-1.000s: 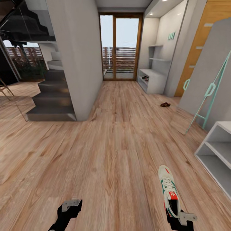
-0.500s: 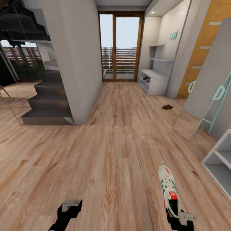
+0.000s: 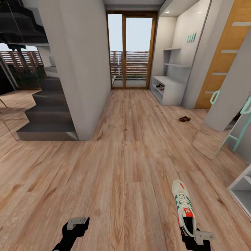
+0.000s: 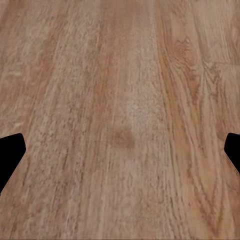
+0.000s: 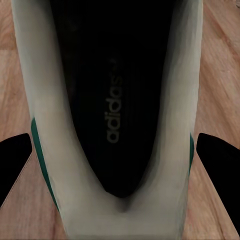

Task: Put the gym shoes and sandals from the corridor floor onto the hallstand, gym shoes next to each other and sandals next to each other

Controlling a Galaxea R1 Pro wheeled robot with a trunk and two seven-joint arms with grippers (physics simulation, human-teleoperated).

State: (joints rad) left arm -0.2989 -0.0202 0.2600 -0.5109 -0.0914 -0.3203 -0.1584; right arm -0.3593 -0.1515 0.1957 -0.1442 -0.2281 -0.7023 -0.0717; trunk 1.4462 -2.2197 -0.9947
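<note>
Since the earlier frames our head view has advanced straight down the corridor; the staircase [image 3: 48, 111] and the white shelving [image 3: 242, 188] at right sit further out toward the edges, while both arms keep their places in the picture; going left to right, our left gripper [image 3: 77, 223] hangs low over the corridor floor [image 3: 125, 153], and in the left wrist view its jaws stand spread wide with bare planks between them; our right gripper [image 3: 197, 237] pinches one gym shoe [image 3: 183, 207] at the heel, toe pointing forward, jaws on either side of the heel collar [image 5: 120, 200] in the right wrist view; far ahead the hallstand [image 3: 170, 89] stands by the glass door [image 3: 130, 52], a small dark item on its lower shelf, too small to identify; one sandal [image 3: 184, 119] lies on the floor, near the leaning mirror [image 3: 223, 101].
</note>
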